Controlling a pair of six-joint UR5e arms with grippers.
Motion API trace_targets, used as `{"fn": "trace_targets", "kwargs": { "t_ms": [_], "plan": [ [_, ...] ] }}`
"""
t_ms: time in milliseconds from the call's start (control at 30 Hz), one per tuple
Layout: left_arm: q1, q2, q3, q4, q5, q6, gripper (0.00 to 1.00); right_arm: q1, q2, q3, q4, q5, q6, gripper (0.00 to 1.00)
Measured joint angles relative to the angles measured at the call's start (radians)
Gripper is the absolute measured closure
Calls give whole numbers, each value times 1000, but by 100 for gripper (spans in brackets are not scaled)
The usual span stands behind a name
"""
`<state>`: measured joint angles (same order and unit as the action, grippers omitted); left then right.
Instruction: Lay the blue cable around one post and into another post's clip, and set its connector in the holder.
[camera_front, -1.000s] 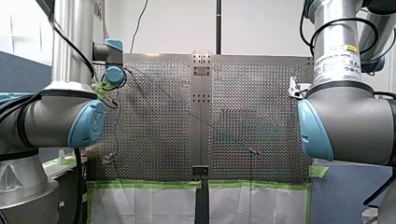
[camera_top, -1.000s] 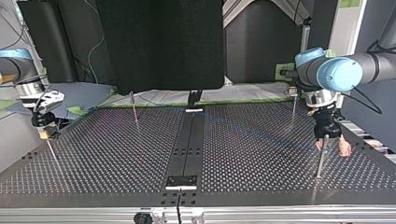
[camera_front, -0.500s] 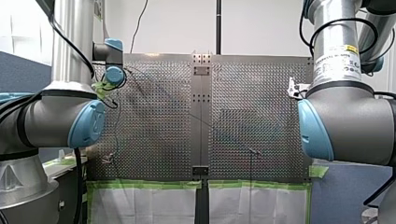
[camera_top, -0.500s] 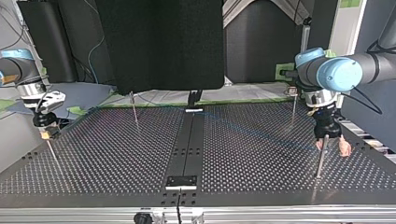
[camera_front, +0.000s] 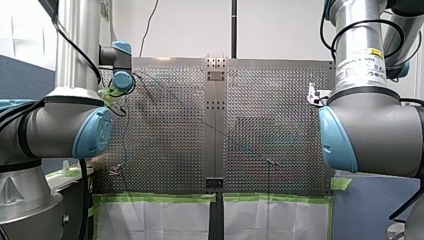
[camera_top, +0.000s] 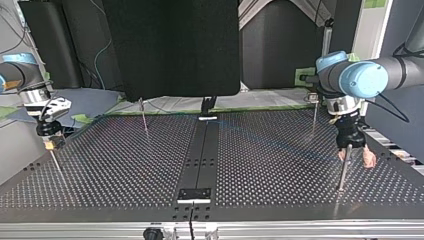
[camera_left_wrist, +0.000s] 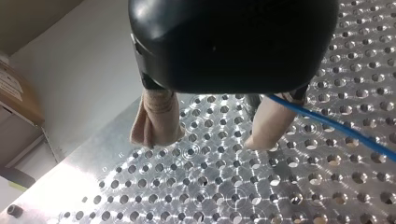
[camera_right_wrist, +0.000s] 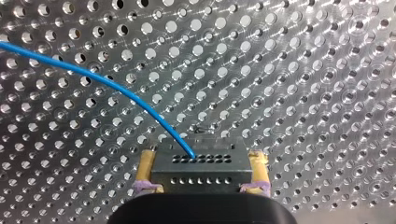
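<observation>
The fingers of my left gripper (camera_left_wrist: 212, 126) stand apart, and the gap between them is free, with only bare table (camera_left_wrist: 201, 196) under it. The blue cable (camera_left_wrist: 327, 122) runs along one finger and blocks that side. A thin post (camera_top: 342, 170) stands near this gripper. My right gripper (camera_right_wrist: 203, 171) is full with the connector (camera_right_wrist: 196, 161), and the cable crosses the table ahead of it.

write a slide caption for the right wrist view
Right fingers clamp the connector, its blue cable arcing away over the perforated table.
</observation>
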<state>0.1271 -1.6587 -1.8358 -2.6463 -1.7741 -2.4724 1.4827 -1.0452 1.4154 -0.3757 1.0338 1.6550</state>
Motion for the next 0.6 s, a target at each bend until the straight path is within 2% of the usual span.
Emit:
{"fn": "trace_targets", "kwargs": {
  "t_ms": [200, 600],
  "plan": [
    [0, 0, 0, 0, 0, 0, 0, 0, 1, 0, -7, 2, 1, 100],
    [0, 0, 0, 0, 0, 0, 0, 0, 4, 0, -20, 3, -10, 100]
  ]
}}
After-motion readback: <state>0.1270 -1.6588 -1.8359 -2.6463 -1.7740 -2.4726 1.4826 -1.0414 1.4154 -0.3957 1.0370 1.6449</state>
